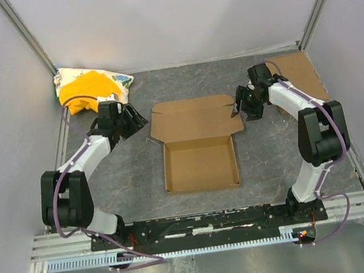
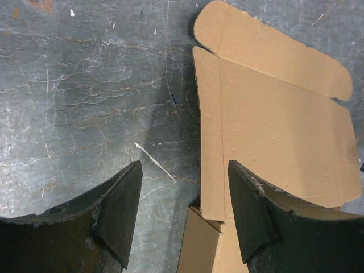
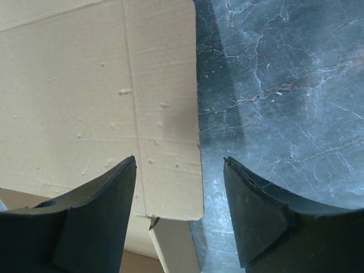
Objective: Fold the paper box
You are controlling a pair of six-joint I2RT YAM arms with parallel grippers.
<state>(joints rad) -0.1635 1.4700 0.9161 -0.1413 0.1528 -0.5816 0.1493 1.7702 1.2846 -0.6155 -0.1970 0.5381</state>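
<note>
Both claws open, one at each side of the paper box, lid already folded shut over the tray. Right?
Not shut. The paper box has its lid lying open, flat beyond the tray, as the top external view shows. The left claw and right claw are open, one at each side.

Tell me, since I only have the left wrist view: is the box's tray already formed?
Observer: Yes. The near half of the paper box stands as a shallow tray with its walls up, and the lid lies flat behind it.
Operator: Where is the other arm?
Observer: The right arm is at the lid's right edge, with its jaws open and holding nothing.
Operator: Is anything else nearby?
Observer: A second brown cardboard piece lies in the far right corner, behind that arm.
</note>
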